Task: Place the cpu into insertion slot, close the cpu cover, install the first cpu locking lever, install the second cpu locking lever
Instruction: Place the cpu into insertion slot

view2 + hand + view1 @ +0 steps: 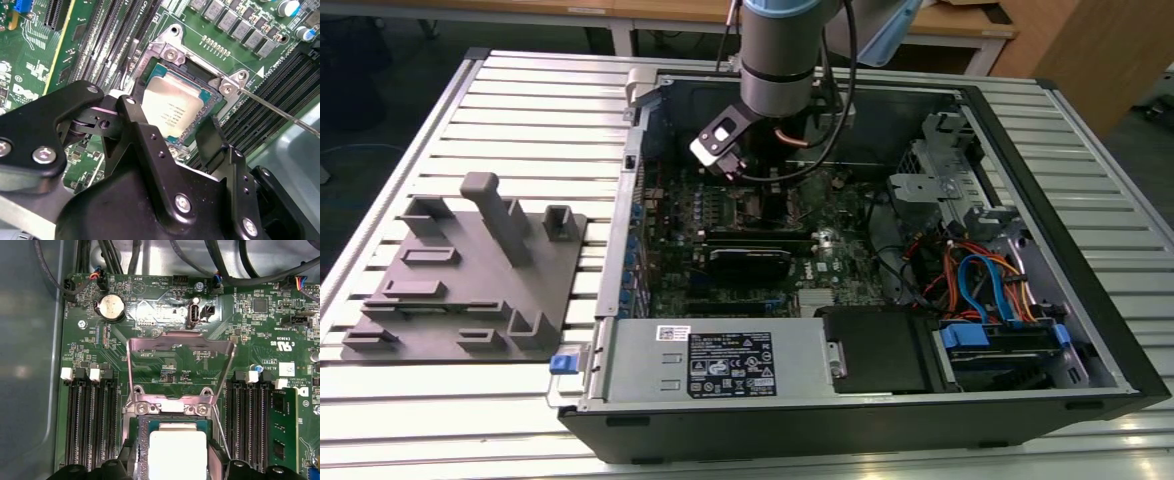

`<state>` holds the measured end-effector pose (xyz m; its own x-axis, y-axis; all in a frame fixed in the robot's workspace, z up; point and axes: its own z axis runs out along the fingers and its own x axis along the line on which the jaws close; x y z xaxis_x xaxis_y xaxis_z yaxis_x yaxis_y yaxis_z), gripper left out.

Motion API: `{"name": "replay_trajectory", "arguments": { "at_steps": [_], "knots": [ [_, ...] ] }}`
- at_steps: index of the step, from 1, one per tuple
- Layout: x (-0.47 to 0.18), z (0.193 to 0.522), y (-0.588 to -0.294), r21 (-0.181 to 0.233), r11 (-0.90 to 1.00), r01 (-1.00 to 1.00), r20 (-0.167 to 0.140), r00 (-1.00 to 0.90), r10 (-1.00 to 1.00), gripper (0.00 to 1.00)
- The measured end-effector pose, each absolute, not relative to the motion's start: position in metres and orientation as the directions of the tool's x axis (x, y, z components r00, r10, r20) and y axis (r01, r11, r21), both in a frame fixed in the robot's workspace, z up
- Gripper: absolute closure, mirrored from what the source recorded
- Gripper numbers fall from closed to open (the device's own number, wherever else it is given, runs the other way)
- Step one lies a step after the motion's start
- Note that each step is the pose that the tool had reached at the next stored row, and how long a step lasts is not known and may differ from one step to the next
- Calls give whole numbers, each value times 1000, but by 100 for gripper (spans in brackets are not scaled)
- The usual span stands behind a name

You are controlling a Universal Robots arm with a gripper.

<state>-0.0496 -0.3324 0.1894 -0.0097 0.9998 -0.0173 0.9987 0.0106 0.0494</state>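
Observation:
The cpu (172,112) (177,450) lies flat with its silver top up inside the insertion slot (196,75) (142,440) on the green board. My gripper (170,120) (172,462) hangs just above it, open, one black finger (131,112) on each side of the chip. The cpu cover (131,370) (161,47) stands raised on its hinge beyond the socket, its window showing the board behind. A thin wire locking lever (280,112) (220,432) sticks out free beside the socket. In the exterior view the gripper (754,165) is down inside the open computer case (1067,150).
Long black memory slots (92,425) (250,425) flank the socket. A green memory module (282,430) sits in one. Cables (981,280) and drive bays fill the case at the exterior view's right. A grey fixture plate (467,280) lies on the table to the exterior view's left.

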Motion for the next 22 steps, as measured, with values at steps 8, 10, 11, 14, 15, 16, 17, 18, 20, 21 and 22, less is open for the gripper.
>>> {"name": "replay_trajectory", "arguments": {
  "at_steps": [8,10,11,14,15,16,17,18,20,21,22],
  "knots": [
    [-50,189,-329,49,10,999,-14,-10,1000,33],
    [-50,189,-329,49,10,999,-14,-10,1000,33],
    [-50,189,-329,49,10,999,-14,-10,1000,33],
    [-50,189,-328,49,10,999,-14,-9,1000,33],
    [-50,189,-328,49,10,999,-14,-9,1000,33],
    [-50,189,-328,49,10,999,-14,-9,1000,33],
    [-50,189,-328,49,10,999,-14,-9,1000,33],
    [-50,190,-328,49,10,999,-14,-9,1000,33],
    [-50,191,-328,49,10,999,-14,-9,1000,33],
    [-50,191,-328,50,10,999,-14,-9,1000,33],
    [-50,191,-328,50,10,999,-14,-9,1000,33]
  ]
}}
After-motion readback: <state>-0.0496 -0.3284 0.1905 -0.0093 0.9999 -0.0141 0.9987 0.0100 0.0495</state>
